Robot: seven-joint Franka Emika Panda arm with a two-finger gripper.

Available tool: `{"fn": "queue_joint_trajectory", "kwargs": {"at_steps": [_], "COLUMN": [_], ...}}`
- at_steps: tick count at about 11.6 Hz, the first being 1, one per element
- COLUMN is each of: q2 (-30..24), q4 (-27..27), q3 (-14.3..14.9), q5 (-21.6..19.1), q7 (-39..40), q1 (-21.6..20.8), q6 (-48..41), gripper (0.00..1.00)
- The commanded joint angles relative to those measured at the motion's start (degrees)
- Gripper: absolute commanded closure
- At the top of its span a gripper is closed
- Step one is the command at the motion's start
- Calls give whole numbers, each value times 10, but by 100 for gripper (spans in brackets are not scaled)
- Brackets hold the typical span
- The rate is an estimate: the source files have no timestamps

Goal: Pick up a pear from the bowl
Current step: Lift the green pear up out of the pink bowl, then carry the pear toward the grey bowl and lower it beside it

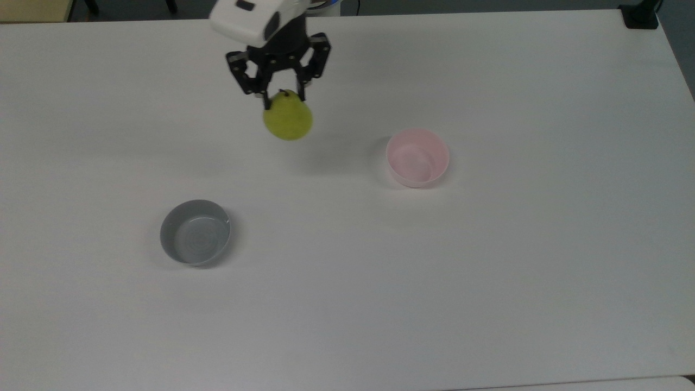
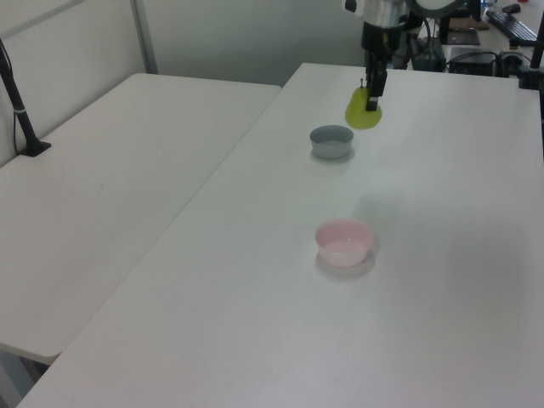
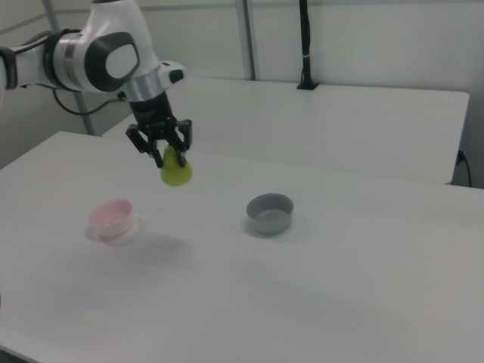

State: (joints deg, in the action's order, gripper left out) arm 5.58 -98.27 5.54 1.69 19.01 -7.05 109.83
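Hanging the small rounded yellow-green pear by its narrow top in clenched jaws, high above the white table, well apart from the emptied pale pink round bowl.

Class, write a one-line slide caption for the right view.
The gripper holds the pear in the air, above the table between the empty pink bowl and grey bowl.

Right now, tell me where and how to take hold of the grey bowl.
Grip the grey bowl by its thin rim, coming straight down from above: it stands upright and open on the table, so one pincer finger can go inside the wall and one outside.
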Motion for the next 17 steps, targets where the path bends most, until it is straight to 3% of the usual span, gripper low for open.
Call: {"fn": "queue_joint_trajectory", "kwargs": {"at_steps": [1,3,6,13,15,17], "q2": [-12,-7,11,73,80,77], "q4": [-26,-55,-115,-159,-158,-157], "q3": [6,8,8,8,8,8], "q5": [-10,-9,-2,-1,-1,-1], "q7": [86,117,119,117,111,107], "q1": [57,95,115,128,128,128], "q6": [-9,34,123,228,229,221], "gripper": [96,96,96,94,82,40]}}
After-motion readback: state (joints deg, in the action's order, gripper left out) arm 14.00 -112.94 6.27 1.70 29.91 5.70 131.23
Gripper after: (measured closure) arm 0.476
